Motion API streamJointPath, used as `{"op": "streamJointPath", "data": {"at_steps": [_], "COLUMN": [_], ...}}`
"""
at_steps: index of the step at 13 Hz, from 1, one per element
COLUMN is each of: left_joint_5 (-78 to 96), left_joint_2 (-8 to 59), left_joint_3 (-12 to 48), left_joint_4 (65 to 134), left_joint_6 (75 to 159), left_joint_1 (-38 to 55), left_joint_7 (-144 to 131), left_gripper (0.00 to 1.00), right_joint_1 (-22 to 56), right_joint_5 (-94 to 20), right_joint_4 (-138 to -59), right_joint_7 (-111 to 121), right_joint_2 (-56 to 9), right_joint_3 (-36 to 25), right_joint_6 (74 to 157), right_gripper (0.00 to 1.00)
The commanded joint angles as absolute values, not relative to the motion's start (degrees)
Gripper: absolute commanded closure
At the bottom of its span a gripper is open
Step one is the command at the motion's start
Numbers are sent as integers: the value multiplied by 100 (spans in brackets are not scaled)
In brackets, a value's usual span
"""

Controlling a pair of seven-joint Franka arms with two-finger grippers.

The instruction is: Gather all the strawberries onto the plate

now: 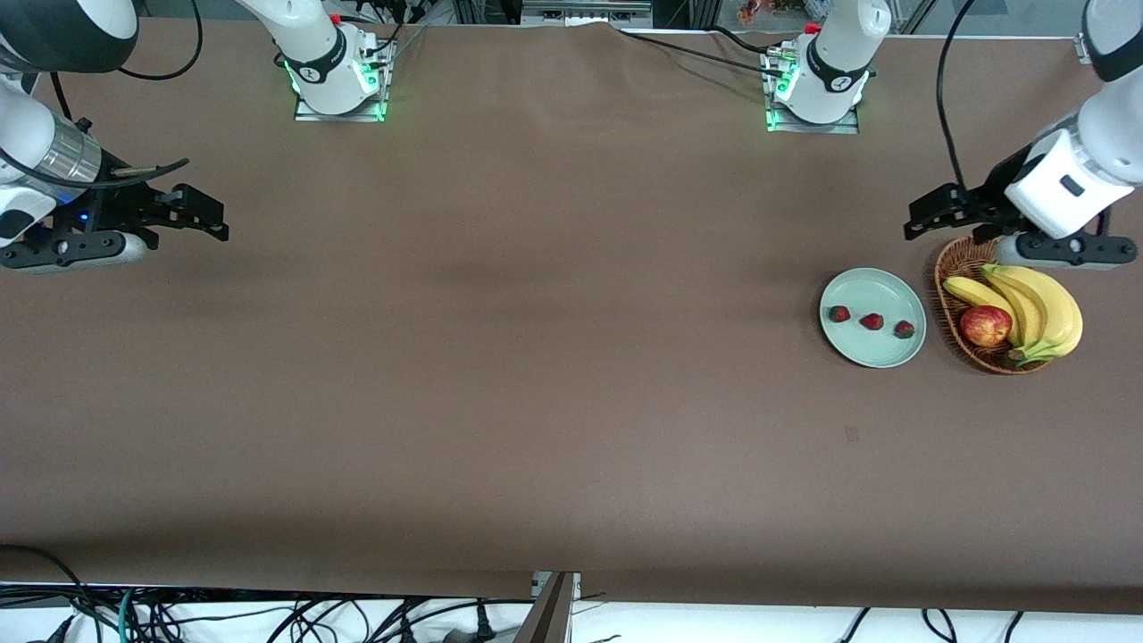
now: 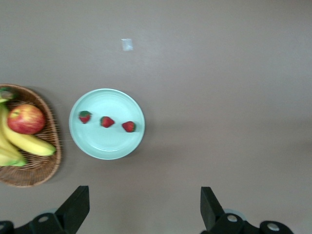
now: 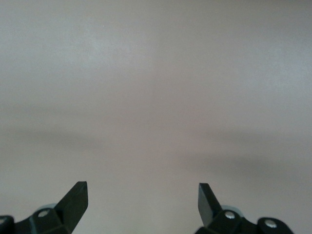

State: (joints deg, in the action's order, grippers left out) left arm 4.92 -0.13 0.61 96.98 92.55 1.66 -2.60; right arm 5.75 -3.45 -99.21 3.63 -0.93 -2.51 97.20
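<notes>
Front view shows me three small red strawberries [image 1: 871,321] lying on the round mint-green plate [image 1: 884,355]; nothing seems left, both grippers wide apart, empty.

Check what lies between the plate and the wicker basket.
Nothing: in the front view a narrow strip of bare brown table separates the plate from the basket; they sit side by side, apart.

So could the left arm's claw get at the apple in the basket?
Probably yes: the left claw, open, hangs by the basket, and the apple lies uncovered on top beside the bananas.
</notes>
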Motion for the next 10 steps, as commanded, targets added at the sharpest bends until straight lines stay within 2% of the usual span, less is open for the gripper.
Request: {"op": "streamJointPath", "data": {"at_steps": [1, 10], "left_joint_5": [176, -238], "left_joint_2": [9, 88], "left_joint_3": [70, 62], "left_joint_4": [9449, 9439], "left_joint_6": [9044, 9062], "left_joint_1": [158, 150], "left_joint_7": [-54, -17], "left_gripper": [0, 0], "right_joint_1": [519, 510], "right_joint_5": [-290, -290], "right_joint_4": [-9791, -9791], "right_joint_7": [352, 343], "right_joint_2": [-123, -132], "right_joint_3": [-211, -211], "right_joint_6": [9598, 9598], "right_gripper": [0, 0]}}
